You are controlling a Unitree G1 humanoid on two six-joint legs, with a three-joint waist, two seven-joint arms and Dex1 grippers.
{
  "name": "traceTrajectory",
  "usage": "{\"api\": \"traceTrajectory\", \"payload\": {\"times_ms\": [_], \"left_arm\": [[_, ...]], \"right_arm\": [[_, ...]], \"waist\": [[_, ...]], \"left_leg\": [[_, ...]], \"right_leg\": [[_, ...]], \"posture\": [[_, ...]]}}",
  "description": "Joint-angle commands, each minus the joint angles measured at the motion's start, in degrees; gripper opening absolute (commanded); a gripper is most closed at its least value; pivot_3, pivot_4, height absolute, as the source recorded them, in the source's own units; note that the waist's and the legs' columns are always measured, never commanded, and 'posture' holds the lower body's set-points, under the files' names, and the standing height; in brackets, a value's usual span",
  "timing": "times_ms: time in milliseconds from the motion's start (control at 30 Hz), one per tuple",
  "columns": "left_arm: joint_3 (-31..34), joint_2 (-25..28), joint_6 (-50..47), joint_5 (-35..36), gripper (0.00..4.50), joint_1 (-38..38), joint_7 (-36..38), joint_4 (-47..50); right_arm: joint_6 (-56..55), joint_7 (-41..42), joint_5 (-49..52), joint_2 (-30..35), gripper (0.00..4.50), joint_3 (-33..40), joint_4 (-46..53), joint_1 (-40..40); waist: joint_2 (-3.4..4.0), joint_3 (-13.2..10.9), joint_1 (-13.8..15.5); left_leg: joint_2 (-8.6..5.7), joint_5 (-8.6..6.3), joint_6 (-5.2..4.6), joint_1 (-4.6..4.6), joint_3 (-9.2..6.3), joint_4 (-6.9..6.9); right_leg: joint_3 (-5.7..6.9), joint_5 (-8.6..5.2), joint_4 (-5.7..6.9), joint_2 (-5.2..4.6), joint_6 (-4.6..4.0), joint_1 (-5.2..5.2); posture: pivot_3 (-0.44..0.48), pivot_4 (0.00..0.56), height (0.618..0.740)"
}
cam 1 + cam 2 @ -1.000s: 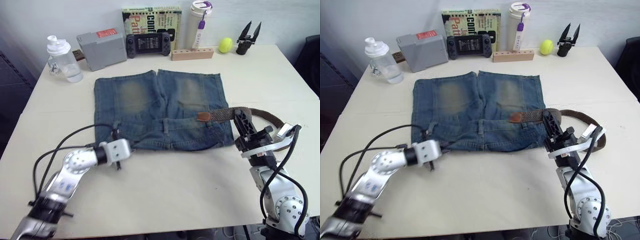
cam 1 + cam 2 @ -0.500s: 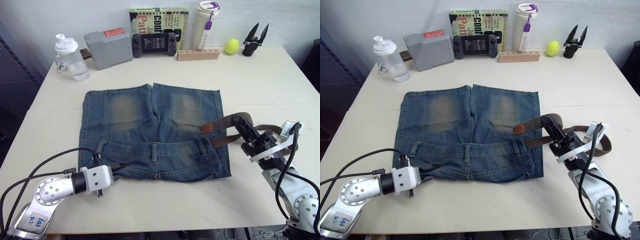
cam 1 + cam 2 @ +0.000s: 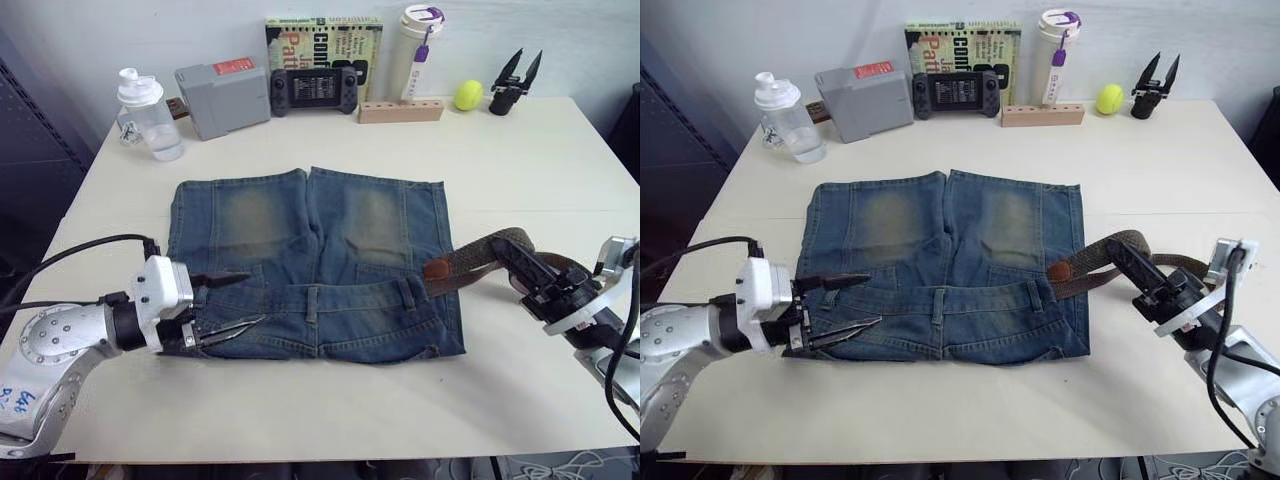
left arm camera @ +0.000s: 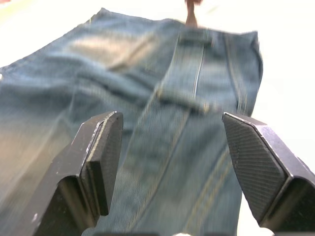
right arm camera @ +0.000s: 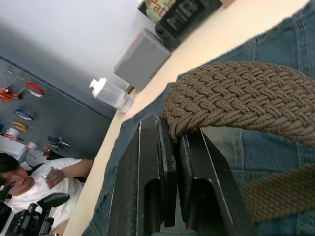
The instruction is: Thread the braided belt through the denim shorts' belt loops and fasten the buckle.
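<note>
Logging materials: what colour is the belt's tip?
Reddish-brown leather tip, clearest in the left eye view.

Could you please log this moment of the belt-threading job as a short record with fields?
shorts: denim shorts flat on the table, waistband toward the robot
belt: braided belt lying over the shorts' right waistband edge, leather tip in the air above the denim; not seen through any loop
left pincer: left pincer open, at the left end of the waistband, touching nothing
right pincer: right pincer shut on the belt
buckle: not made out
</note>
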State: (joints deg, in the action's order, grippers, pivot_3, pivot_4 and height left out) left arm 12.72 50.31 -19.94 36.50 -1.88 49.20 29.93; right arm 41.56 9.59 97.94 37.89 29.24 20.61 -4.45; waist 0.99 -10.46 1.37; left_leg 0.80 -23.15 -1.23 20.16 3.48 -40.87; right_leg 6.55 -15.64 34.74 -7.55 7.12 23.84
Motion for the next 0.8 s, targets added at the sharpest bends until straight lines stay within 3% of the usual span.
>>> {"api": "traceTrajectory", "payload": {"times_ms": [33, 567, 800], "left_arm": [[-3.57, -1.52, -0.34, -0.79, 3.53, 0.19, 1.36, 1.08], [-7.80, -6.13, -1.57, -2.52, 3.53, 6.44, 0.85, -0.17], [-10.52, -7.90, -1.00, -5.08, 3.53, 11.38, 1.34, -2.21]], "right_arm": [[0.10, -0.60, -4.35, -0.39, 0.00, -1.59, -0.46, 0.27], [1.23, -2.76, -17.07, -1.95, 0.00, -6.07, -0.13, 2.84], [1.68, -5.60, -20.77, -7.93, 0.00, -12.27, 2.09, 3.76]], "waist": [[0.00, 0.00, 0.00], [0.00, 0.00, 0.12], [0.00, 0.00, 0.01]], "left_leg": [[-0.06, 0.00, 0.00, 0.01, 0.06, 0.00], [-0.08, 0.00, 0.01, 0.07, 0.26, -0.09], [-0.08, 0.01, 0.03, 0.06, 0.26, -0.09]], "right_leg": [[0.00, 0.00, -0.03, 0.02, 0.00, 0.00], [0.09, 0.00, -0.02, 0.06, 0.00, -0.02], [0.09, 0.00, -0.01, 0.09, 0.00, -0.03]], "posture": [[0.000, 0.150, 0.726], [0.000, 0.150, 0.726], [0.000, 0.150, 0.726]]}}
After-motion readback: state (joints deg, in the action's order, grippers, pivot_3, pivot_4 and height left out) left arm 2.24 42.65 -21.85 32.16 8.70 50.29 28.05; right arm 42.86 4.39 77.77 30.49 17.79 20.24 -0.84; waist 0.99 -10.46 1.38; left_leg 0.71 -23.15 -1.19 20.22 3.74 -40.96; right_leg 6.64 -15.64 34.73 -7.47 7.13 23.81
